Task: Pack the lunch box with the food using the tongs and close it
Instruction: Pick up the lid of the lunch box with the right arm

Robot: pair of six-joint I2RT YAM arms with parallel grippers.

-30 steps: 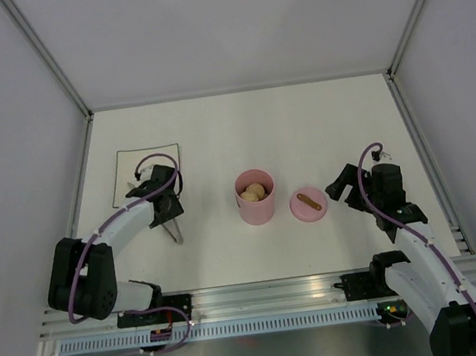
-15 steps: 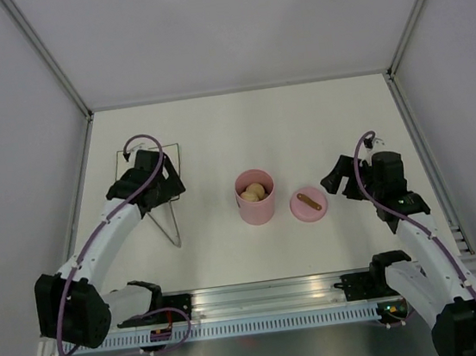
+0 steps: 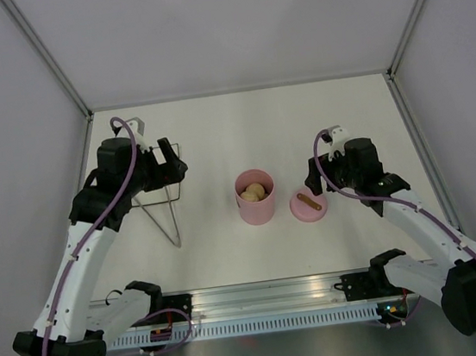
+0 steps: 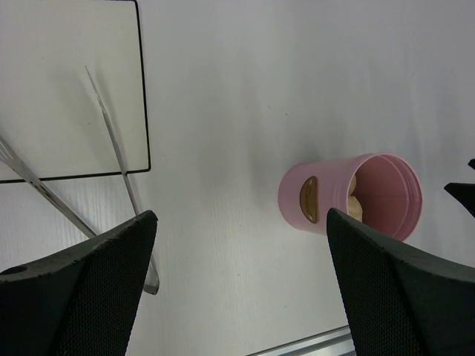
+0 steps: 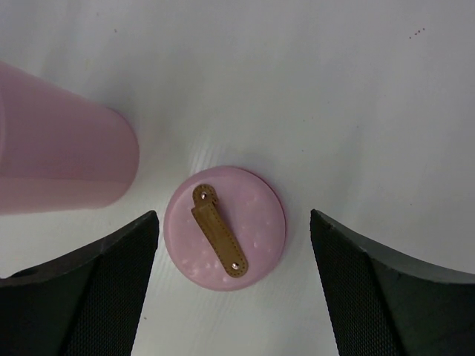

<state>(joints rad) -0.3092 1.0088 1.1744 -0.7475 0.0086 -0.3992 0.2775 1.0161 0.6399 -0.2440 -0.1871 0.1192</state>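
Note:
The pink lunch box (image 3: 257,203) stands upright and open in the middle, with beige food balls (image 3: 254,191) inside. Its pink lid (image 3: 308,205), brown strap on top, lies flat just to its right. The silver tongs (image 3: 163,219) lie on the table to the left, arms spread. My left gripper (image 3: 171,162) hangs open above the tongs' spread ends, holding nothing. In the left wrist view the tongs (image 4: 113,141) and the lunch box (image 4: 334,200) lie below the empty left gripper (image 4: 239,215). My right gripper (image 5: 231,222) is open above the lid (image 5: 252,215), a finger on each side.
A black-outlined rectangle (image 4: 142,89) is drawn on the table at the left, partly under the tongs. White walls close in the table on three sides, and a metal rail (image 3: 261,297) runs along the near edge.
My left gripper has opened, let go of the tongs and lifted up and back from them. My right arm has swung left until its gripper is over the lid.

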